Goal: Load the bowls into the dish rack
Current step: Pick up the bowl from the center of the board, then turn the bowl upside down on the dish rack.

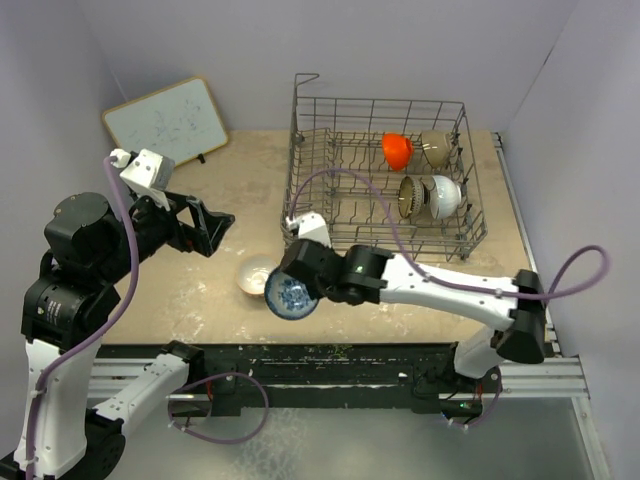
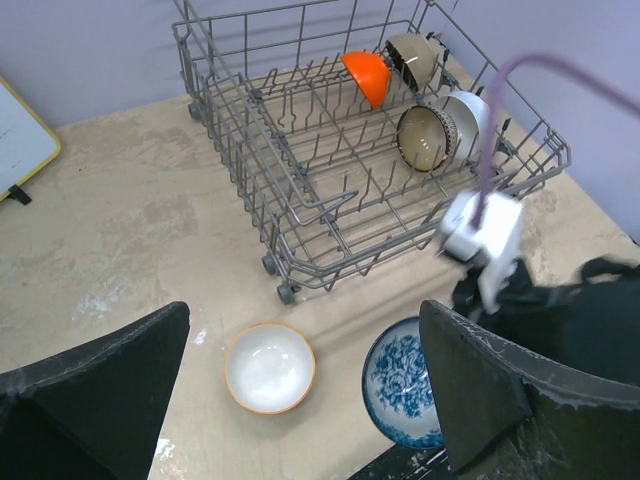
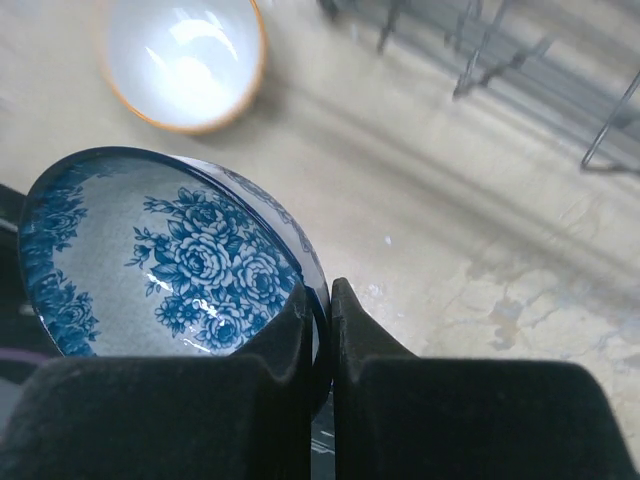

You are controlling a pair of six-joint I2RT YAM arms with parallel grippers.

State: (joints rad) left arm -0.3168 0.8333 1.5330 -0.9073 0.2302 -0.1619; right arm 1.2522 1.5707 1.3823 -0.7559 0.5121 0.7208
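Observation:
My right gripper (image 1: pixel 301 287) (image 3: pixel 320 296) is shut on the rim of the blue-and-white patterned bowl (image 1: pixel 290 297) (image 2: pixel 403 380) (image 3: pixel 150 255), which is tilted at the table's front edge. A white bowl with an orange-brown rim (image 1: pixel 254 276) (image 2: pixel 269 367) (image 3: pixel 182 58) sits upright on the table just to its left. The grey wire dish rack (image 1: pixel 378 101) (image 2: pixel 287 293) at the back right holds an orange bowl (image 1: pixel 397 149) (image 2: pixel 367 74), a tan bowl (image 1: pixel 436 147), a brown-rimmed bowl (image 1: pixel 409 196) (image 2: pixel 426 137) and a white bowl (image 1: pixel 444 194), all on edge. My left gripper (image 1: pixel 216 229) (image 2: pixel 305 322) hangs open and empty left of the bowls.
A white board (image 1: pixel 168 122) (image 2: pixel 20 140) leans at the back left. The right arm's purple cable (image 1: pixel 345 178) loops over the rack's near side. Grey walls close in the table on three sides.

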